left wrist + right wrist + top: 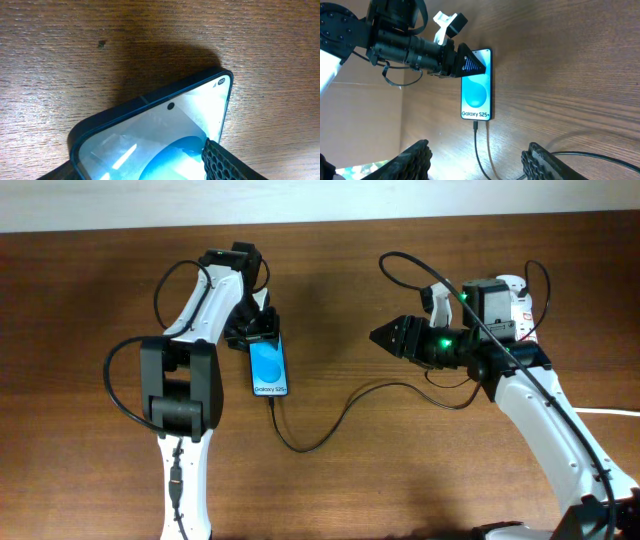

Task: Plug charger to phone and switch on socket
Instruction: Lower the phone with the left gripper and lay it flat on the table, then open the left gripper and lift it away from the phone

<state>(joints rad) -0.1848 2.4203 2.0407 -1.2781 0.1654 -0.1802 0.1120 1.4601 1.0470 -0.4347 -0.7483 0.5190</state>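
Note:
The phone [268, 366] lies flat on the wooden table with its blue "Galaxy S25" screen up; it also shows in the left wrist view [165, 125] and the right wrist view [477, 85]. The charger [310, 442], a thin black cable, has its plug tip [476, 125] in the phone's bottom edge. My left gripper [258, 332] [140, 160] is open across the phone's top end. My right gripper [382, 336] [477, 150] is open and empty, to the right of the phone, above the cable. The socket [522, 310] is mostly hidden behind my right arm.
A thick white lead [612, 412] runs off the right edge. The charger cable loops across the table between the phone and my right arm. My left arm [405, 42] reaches over the phone's top. Bare wood lies in front of both arms.

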